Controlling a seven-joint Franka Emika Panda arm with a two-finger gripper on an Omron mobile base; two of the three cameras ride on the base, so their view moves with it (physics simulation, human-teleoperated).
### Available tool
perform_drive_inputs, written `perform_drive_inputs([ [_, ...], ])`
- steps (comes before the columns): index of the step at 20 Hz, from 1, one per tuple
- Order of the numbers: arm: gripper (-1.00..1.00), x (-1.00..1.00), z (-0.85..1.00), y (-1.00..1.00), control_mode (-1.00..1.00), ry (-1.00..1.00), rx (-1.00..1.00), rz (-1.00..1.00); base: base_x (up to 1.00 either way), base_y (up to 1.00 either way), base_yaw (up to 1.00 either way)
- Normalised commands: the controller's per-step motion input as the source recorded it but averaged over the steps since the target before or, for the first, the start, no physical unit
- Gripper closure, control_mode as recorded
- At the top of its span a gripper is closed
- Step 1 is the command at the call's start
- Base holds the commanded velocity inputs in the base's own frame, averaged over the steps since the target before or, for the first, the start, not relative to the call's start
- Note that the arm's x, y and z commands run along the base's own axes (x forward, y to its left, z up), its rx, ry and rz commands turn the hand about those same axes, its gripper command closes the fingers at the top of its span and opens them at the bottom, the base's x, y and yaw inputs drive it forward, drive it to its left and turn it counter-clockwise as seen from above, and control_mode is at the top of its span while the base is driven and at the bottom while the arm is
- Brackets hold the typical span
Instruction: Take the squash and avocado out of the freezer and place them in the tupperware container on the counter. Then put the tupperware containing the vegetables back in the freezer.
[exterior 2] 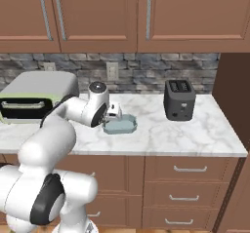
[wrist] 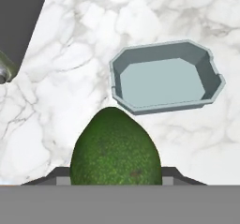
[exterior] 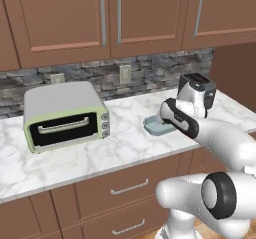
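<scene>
Avocado (wrist: 116, 148) held in pincer (wrist: 116, 178) above bench (wrist: 70, 101), near side of empty tupperware container (wrist: 164, 78); advance until centred over tray, then release low.

White arm reaching forward over the counter (exterior 2: 161, 139), wrist bent downward near its middle, gripper (wrist: 116, 178) clamped on the avocado (wrist: 116, 150), fingers pressed against its two sides

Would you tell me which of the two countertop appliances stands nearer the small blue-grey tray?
The black two-slot toaster is nearer the pale blue-grey tray. The green-trimmed toaster oven sits farther off, at the opposite end of the marble counter.
</scene>
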Motion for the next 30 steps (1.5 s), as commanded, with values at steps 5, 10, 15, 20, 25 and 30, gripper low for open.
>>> perform_drive_inputs([
  [5,1.00,0.43,-0.30,-0.08,-1.00,0.02,0.00,0.00,0.00,0.00,0.00],
  [10,1.00,0.40,-0.32,-0.02,-1.00,0.03,0.00,0.00,0.00,0.00,0.00],
  [15,1.00,0.36,-0.30,-0.05,-1.00,0.02,0.00,0.00,0.00,0.00,0.00],
  [20,1.00,0.22,-0.27,-0.03,-1.00,0.01,0.00,0.00,0.00,0.00,0.00],
  [25,1.00,0.36,-0.22,-0.01,-1.00,0.01,0.00,0.00,0.00,0.00,0.00],
  [30,1.00,0.12,-0.25,0.00,-1.00,0.02,0.00,0.00,0.00,0.00,0.00],
])
